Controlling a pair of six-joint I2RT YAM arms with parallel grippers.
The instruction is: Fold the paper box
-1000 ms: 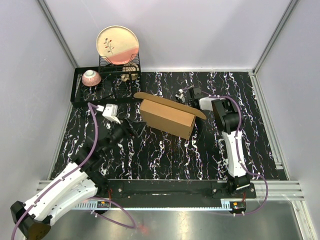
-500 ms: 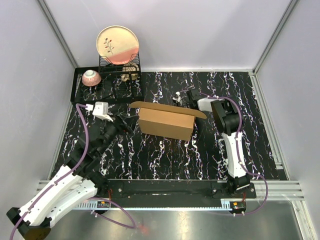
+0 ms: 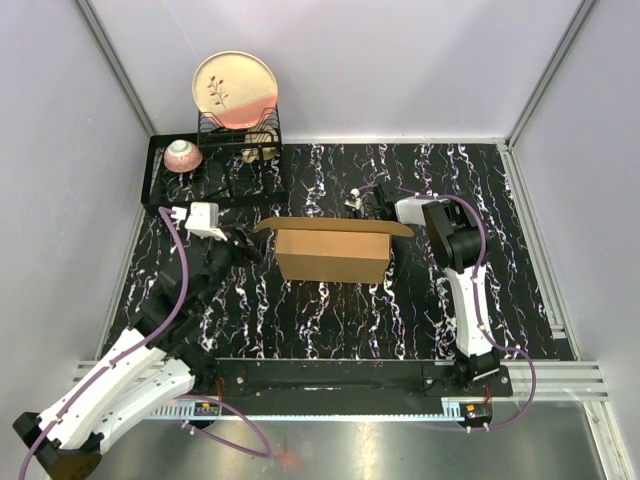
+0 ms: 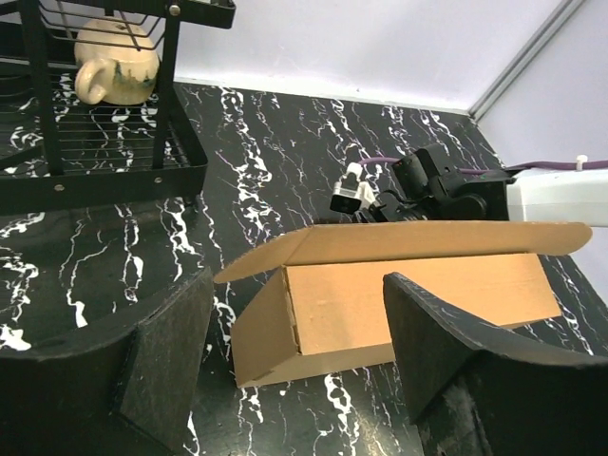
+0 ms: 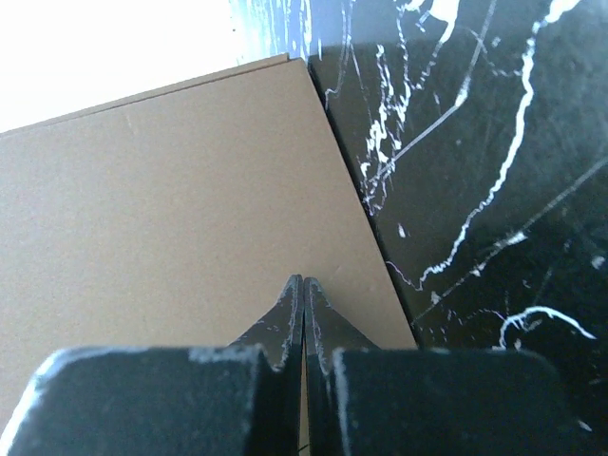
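The paper box is a brown cardboard carton lying lengthwise mid-table, its long lid flap standing out along the far top edge. My left gripper is open and empty just left of the box's left end. In the left wrist view the box lies ahead between the wide-apart fingers. My right gripper is behind the box's far right side. In the right wrist view it is shut, its tips right over the cardboard, with nothing visible between them.
A black wire dish rack stands at the back left with a plate, a pink bowl and a cream cup. Grey walls enclose the table on three sides.
The box has turned from slanted to parallel with the table's front edge and shifted slightly left. My left gripper has drawn back to the left. My right gripper stays behind the box.
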